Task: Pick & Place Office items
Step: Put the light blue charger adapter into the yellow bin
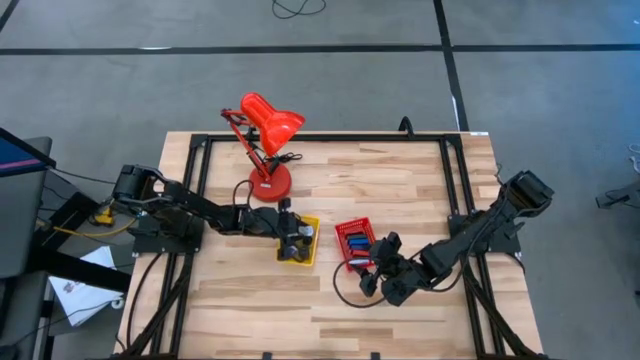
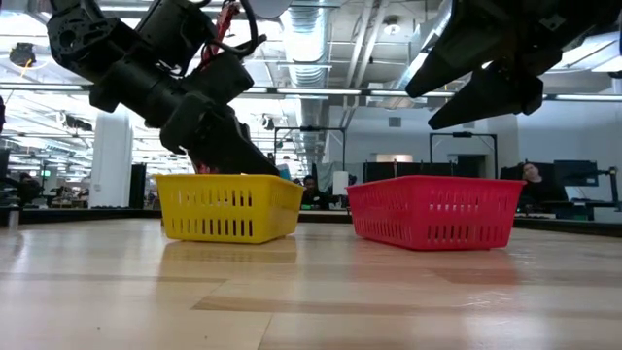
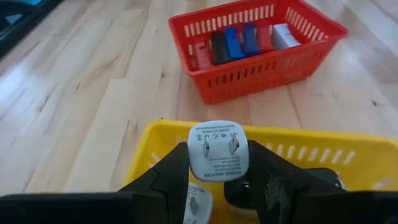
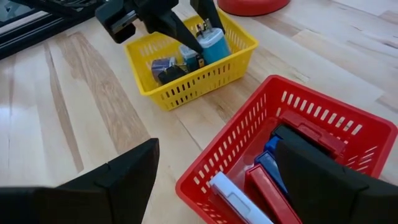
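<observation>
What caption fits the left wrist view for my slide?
Left gripper shut on a white plug adapter above the yellow basket, red basket beyond.

A light wooden plank surface [image 1: 400, 190] carries three things directly: a red desk lamp [image 1: 268, 150] standing at the far side, a yellow basket [image 1: 308, 247] near the middle, and a red basket [image 1: 354, 243] just right of it.

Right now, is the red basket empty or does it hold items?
It holds items: the red basket contains blue, black, red and white flat pieces standing side by side.
</observation>
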